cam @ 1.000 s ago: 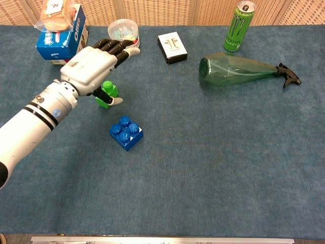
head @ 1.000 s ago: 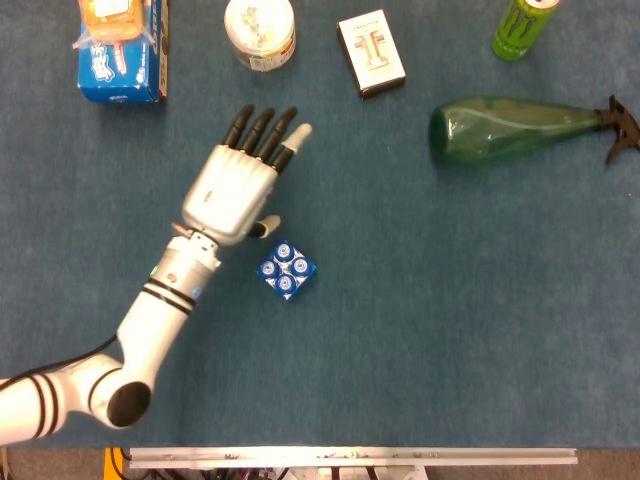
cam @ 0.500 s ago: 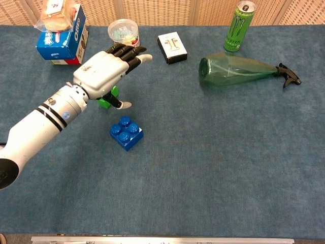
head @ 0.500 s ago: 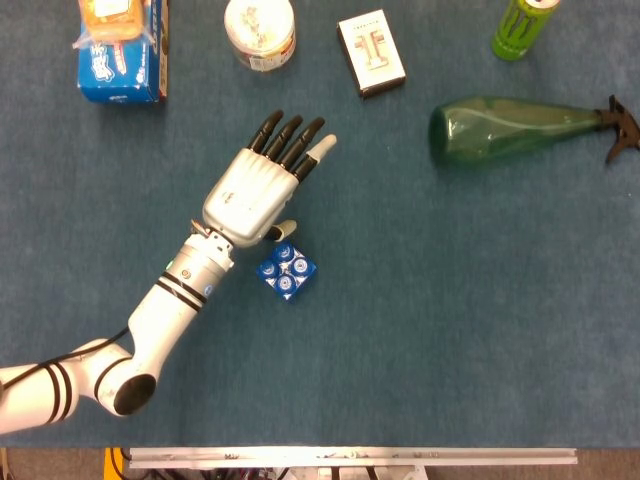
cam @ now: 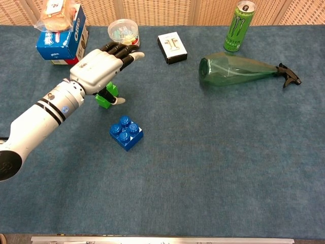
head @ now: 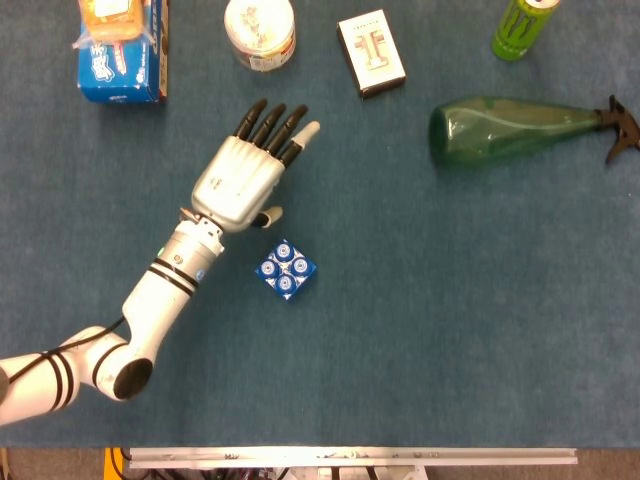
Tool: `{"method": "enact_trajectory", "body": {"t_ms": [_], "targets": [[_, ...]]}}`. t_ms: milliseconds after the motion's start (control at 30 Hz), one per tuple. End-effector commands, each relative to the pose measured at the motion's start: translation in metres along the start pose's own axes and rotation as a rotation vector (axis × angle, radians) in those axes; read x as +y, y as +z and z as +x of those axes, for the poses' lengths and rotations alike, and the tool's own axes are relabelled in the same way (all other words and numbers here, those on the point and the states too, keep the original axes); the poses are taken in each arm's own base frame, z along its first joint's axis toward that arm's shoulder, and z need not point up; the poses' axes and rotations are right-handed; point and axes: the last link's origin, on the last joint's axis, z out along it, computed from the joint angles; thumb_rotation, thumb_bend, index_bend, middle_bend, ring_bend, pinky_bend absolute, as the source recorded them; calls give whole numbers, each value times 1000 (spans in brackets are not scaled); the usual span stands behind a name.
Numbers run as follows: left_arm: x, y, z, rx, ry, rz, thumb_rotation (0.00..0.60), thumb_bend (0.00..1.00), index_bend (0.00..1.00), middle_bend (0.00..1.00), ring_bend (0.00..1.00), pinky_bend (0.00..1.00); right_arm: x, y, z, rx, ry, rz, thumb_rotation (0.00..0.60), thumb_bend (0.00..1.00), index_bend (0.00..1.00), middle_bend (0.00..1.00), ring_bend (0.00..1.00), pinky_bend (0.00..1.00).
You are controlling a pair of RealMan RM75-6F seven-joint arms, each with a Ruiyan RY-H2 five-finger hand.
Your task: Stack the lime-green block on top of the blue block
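Left robot hand point(cam: 99, 68) with lime-green block point(cam: 107, 95), pulled back from blue block point(cam: 126, 132)

green block point(cam: 108, 95): mostly hidden under the left hand point(cam: 99, 67); unseen from the head view
grip on block: cannot tell
can point(head: 523, 26): top cut off by edge

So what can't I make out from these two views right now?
- Lime-green block: hidden under the left robot hand in the head view; the chest view shows only part of it, so the grip is unclear.
- Right robot hand: outside both views.
- Cookie box: cut off by the head view's top edge.
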Motion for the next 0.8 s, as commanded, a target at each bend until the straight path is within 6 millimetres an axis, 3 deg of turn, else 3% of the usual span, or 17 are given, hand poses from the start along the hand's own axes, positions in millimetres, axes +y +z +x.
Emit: {"method": "enact_trajectory", "body": {"t_ms": [33, 800], "targets": [[-3, 2, -3, -11, 7, 15, 600, 131, 0, 0, 0, 11, 0, 0, 0, 0, 0, -1, 600, 528, 489, 372, 314, 492], [-20, 0, -21, -58, 68, 49, 600, 131, 0, 0, 0, 11, 1, -1, 1, 3, 2, -4, 600, 527, 489, 372, 314, 491]]}}
